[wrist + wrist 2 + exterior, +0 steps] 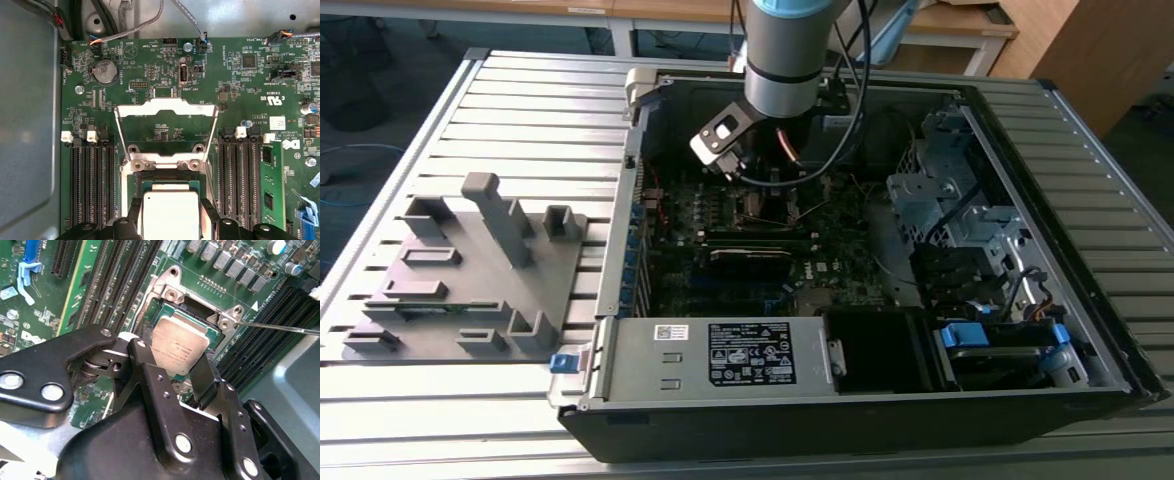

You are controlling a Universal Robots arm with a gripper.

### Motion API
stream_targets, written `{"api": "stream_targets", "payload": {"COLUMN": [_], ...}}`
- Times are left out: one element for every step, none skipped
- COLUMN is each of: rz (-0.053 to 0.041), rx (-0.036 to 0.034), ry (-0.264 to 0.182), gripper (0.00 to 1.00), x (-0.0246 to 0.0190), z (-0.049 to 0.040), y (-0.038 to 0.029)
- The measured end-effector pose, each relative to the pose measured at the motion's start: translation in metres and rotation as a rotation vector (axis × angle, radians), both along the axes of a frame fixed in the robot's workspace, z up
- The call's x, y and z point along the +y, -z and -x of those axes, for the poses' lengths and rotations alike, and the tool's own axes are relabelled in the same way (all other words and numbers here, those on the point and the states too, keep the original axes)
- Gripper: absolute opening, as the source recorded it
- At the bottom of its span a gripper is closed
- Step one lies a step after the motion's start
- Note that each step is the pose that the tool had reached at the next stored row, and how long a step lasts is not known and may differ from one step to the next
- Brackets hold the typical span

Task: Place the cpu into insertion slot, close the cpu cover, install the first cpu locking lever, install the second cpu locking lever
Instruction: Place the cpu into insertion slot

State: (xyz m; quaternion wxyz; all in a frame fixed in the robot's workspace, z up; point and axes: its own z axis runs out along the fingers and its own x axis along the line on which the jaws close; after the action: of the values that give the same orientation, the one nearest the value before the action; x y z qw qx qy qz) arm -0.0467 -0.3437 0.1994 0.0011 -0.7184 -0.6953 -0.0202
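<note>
Gripper [170,210] clamped on flat silver-grey square cpu [171,221] at black insertion slot [165,176]; hinged silver cpu cover [166,106] open, levers [285,328] undone

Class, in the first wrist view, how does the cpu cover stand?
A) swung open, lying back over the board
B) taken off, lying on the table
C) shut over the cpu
A: the cpu cover is hinged back over the green board, leaving the cpu bare.
</note>
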Motion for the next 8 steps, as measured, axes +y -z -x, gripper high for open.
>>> {"api": "stream_targets", "payload": {"rz": [0.0000, -0.0002, -0.0002, -0.0001, -0.0001, -0.0001, -0.0002, -0.0001], "rx": [-0.0001, -0.0001, -0.0001, -0.0001, -0.0001, -0.0001, -0.0001, -0.0001], "ry": [0.000, 0.000, 0.000, 0.000, 0.000, 0.000, 0.000, 0.000], "gripper": [0.54, 0.54, 0.54, 0.54, 0.54, 0.54, 0.54, 0.54], "x": [0.0005, 0.0009, 0.0013, 0.0017, 0.0021, 0.0026, 0.0031, 0.0033], "z": [0.0000, 0.0000, 0.0000, 0.0000, 0.0000, 0.0001, 0.0000, 0.0000], "y": [0.0002, 0.0006, 0.0009, 0.0014, 0.0020, 0.0028, 0.0035, 0.0041]}}
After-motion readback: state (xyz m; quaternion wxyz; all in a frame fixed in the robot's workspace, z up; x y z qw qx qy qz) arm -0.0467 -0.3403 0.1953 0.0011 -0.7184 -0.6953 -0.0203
